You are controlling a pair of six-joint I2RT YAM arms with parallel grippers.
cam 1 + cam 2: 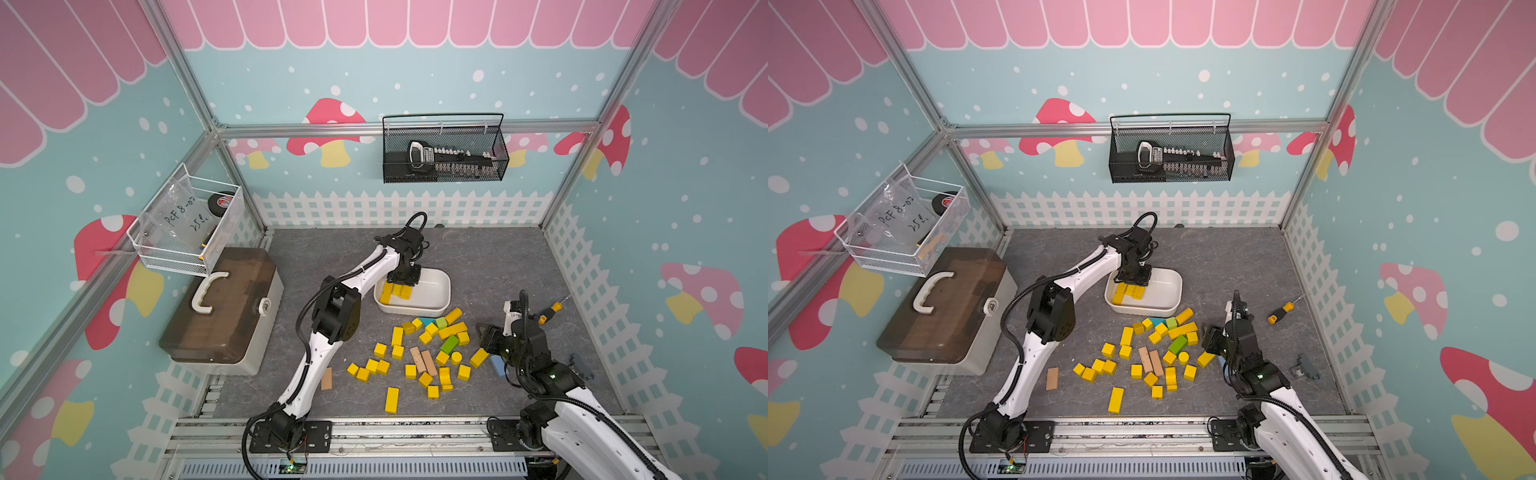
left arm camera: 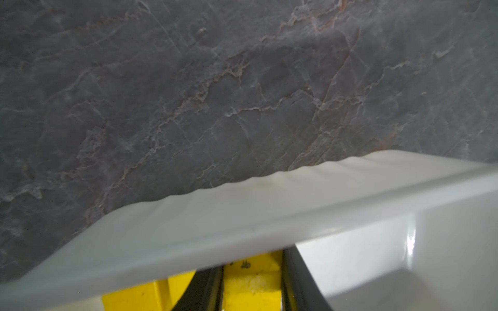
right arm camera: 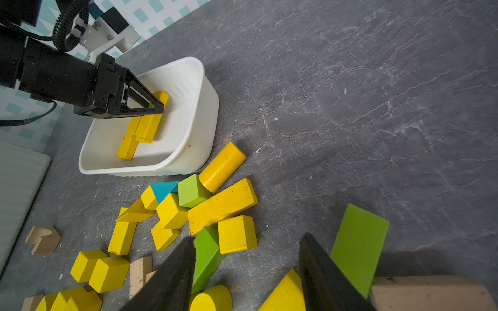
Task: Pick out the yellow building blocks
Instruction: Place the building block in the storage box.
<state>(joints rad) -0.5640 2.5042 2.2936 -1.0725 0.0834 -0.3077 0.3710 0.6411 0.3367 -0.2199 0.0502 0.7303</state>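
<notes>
Tub (image 1: 436, 293) held few yellow blocks (image 1: 386, 293); left pincer (image 1: 402, 283) clamped one there; right pincer (image 3: 248, 238) apart, empty; most waited on table (image 1: 498, 266).

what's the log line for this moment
left gripper: shut on yellow block in white bin | right gripper: open above loose yellow blocks

At pile (image 1: 410, 371)'s 3 o'clock, blue block (image 1: 497, 366) half behind right arm (image 1: 536, 374). Blurred tub rim (image 2: 242, 215) part-hides left end effector (image 2: 253, 269) tips, held yellow block (image 2: 250, 285).
</notes>
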